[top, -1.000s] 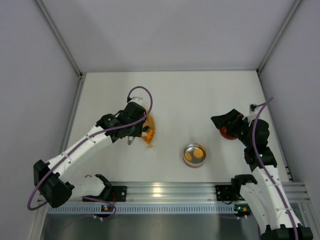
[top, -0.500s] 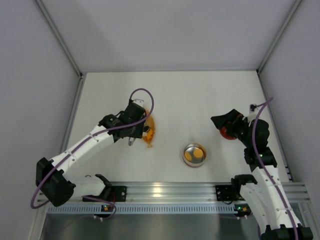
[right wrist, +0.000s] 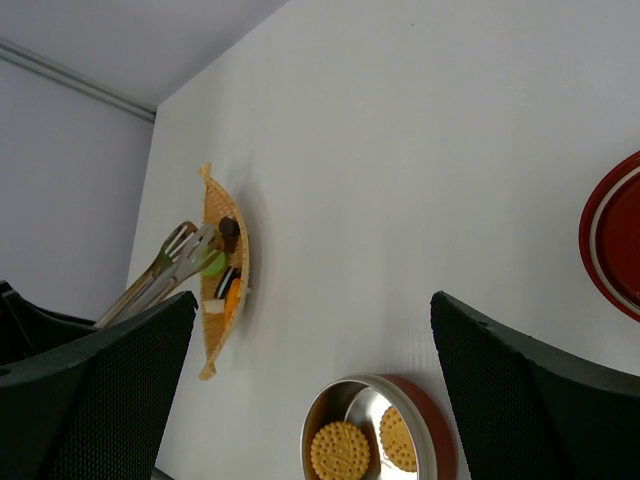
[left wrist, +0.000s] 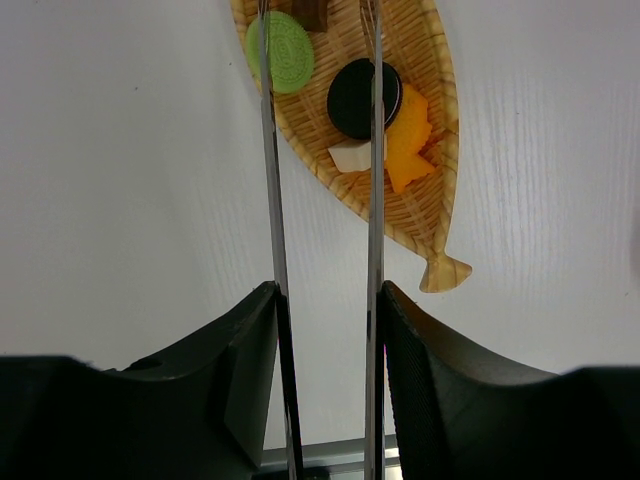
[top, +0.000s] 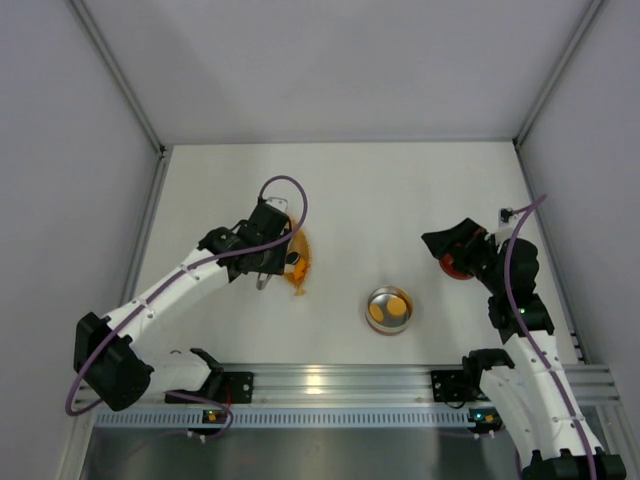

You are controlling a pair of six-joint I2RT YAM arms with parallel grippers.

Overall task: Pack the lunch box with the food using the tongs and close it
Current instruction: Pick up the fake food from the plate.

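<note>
My left gripper (left wrist: 325, 290) (top: 262, 258) is shut on the tongs (left wrist: 271, 200), one slim arm against each finger. The tongs (right wrist: 165, 270) reach over a fish-shaped woven basket (left wrist: 425, 215) (top: 303, 265) that holds the food. The left arm crosses a green cookie (left wrist: 288, 52) and the right arm crosses a black sandwich cookie (left wrist: 352, 98). Orange pieces (left wrist: 410, 140) and a white piece (left wrist: 350, 157) lie beside them. The silver lunch box (top: 389, 309) (right wrist: 330, 400) holds two yellow biscuits (right wrist: 339, 450). Its red lid (top: 452, 268) (right wrist: 615, 235) lies partly under my open, empty right gripper (right wrist: 312, 300) (top: 455, 243).
Grey walls enclose the white table on the left, back and right. A metal rail (top: 330, 380) with both arm bases runs along the near edge. A brown piece (left wrist: 315, 12) lies at the basket's far end.
The left arm has shifted slightly towards the basket with the tongs, squeezing them a little. The right arm has not moved.
</note>
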